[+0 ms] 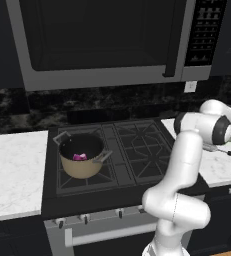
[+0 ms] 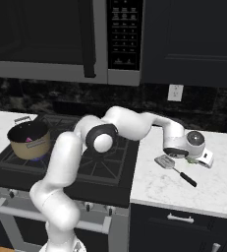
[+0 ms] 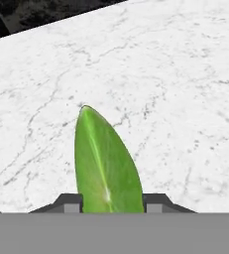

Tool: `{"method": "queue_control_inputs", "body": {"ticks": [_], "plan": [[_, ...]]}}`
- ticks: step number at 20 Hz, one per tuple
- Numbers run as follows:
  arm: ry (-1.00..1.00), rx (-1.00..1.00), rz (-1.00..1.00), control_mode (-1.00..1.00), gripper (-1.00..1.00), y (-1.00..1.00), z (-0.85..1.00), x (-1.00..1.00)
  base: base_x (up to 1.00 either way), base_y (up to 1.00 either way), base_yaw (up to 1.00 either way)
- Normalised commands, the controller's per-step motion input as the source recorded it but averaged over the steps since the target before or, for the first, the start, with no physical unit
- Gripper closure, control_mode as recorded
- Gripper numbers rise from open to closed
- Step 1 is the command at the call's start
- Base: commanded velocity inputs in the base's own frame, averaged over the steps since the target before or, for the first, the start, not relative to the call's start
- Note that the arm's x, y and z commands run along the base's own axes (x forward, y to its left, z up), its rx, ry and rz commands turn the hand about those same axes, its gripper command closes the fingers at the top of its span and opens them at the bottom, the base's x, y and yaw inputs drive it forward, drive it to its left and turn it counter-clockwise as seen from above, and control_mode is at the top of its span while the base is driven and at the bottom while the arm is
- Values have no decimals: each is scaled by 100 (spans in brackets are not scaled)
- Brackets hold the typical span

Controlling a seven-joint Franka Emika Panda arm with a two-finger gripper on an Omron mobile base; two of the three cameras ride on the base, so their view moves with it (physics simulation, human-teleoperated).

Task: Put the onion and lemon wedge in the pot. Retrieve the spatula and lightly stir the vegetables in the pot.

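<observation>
A bright green, pointed lemon wedge point(image 3: 106, 163) is seen lying on the white marbled surface point(image 3: 175, 99) right of the stove, framed between the jaws, which are narrowed about it; whether it is actually gripped cannot be told

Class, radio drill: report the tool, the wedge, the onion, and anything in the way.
Tool low over counter, fingers flanking wedge. Onion in pot. Spatula beside hand. Nothing blocking.

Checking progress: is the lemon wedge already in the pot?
No, the lemon wedge lies on the white counter; the pot holds the onion.
</observation>
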Motion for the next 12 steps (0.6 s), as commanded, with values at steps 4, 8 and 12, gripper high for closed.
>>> {"method": "queue_control_inputs", "body": {"ticks": [4, 8, 12], "plan": [[-4, 0, 5, -100, 100, 57, 86, -91, 0, 0, 0], [0, 0, 7, -100, 100, 100, 85, -80, 0, 0, 0], [2, 0, 5, -100, 100, 100, 67, -68, 0, 0, 0]]}}
